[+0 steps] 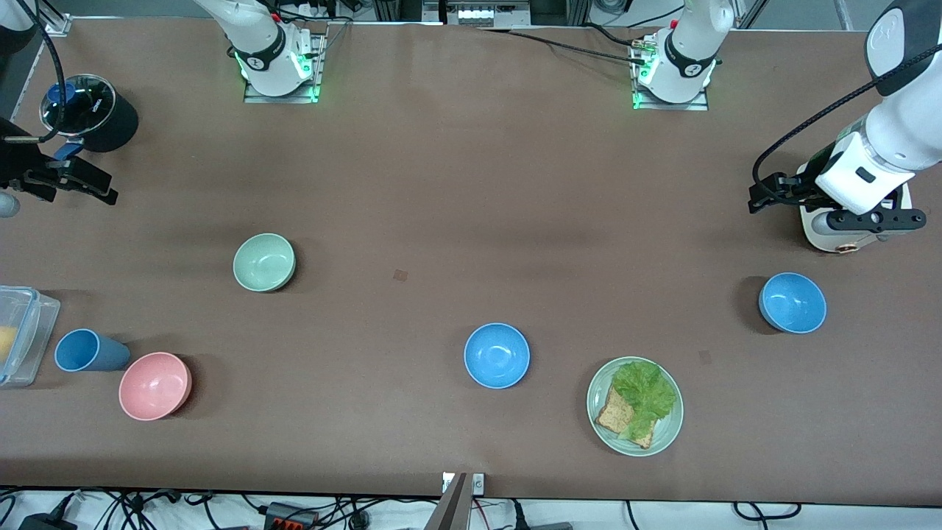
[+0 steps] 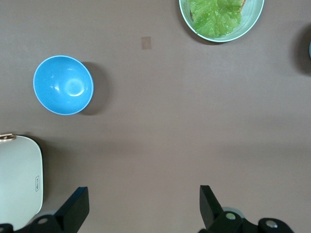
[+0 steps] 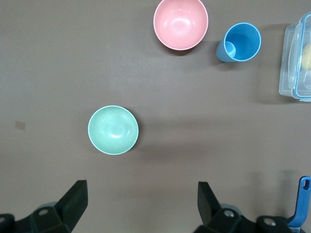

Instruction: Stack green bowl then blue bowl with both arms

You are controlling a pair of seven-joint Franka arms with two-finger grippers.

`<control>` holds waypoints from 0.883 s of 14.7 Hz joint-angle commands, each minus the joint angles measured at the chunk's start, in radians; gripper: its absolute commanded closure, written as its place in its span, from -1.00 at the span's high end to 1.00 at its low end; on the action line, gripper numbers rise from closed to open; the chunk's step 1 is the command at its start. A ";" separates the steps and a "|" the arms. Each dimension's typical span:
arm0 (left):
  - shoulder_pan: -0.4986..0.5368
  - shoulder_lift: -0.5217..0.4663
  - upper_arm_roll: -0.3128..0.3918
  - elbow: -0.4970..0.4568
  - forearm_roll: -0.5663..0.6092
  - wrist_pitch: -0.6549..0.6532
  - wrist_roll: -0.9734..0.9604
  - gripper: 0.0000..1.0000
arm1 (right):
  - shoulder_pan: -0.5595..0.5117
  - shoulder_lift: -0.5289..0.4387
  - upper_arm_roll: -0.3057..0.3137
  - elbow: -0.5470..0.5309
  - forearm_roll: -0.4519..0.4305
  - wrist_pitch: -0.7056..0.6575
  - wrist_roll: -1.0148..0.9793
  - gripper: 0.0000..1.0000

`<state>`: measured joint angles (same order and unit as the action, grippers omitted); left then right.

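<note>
The pale mint-green bowl [image 1: 264,262] sits upright on the brown table toward the right arm's end; it also shows in the right wrist view [image 3: 113,130]. The duller blue bowl [image 1: 792,302] sits toward the left arm's end, and shows in the left wrist view [image 2: 63,85]. My left gripper [image 1: 764,197] hangs open and empty above the table, farther from the front camera than the blue bowl; its jaws stand wide apart [image 2: 144,194]. My right gripper [image 1: 92,188] is open and empty at the right arm's end of the table [image 3: 143,189].
A vivid blue bowl [image 1: 497,355] sits mid-table. Beside it a pale green plate [image 1: 666,430] holds lettuce and toast. A pink bowl [image 1: 155,386], a blue cup [image 1: 87,350] and a clear container [image 1: 22,331] are near the right arm's end. A black pot [image 1: 99,114] stands there too, and a white object [image 1: 828,232] stands near the left arm's end.
</note>
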<state>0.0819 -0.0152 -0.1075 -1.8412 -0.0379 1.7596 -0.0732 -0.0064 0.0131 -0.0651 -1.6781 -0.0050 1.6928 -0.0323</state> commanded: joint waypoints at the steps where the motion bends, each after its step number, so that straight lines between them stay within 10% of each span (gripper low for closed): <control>1: 0.009 -0.011 0.002 -0.009 -0.019 0.009 0.003 1.00 | 0.002 -0.028 0.004 -0.029 -0.018 0.015 -0.009 1.00; 13: 0.015 0.000 0.002 -0.001 -0.028 -0.005 0.001 1.00 | 0.002 -0.004 0.004 -0.029 -0.018 0.027 -0.008 1.00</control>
<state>0.0903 -0.0120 -0.1048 -1.8412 -0.0398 1.7594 -0.0732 -0.0063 0.0180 -0.0650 -1.6853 -0.0058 1.6981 -0.0328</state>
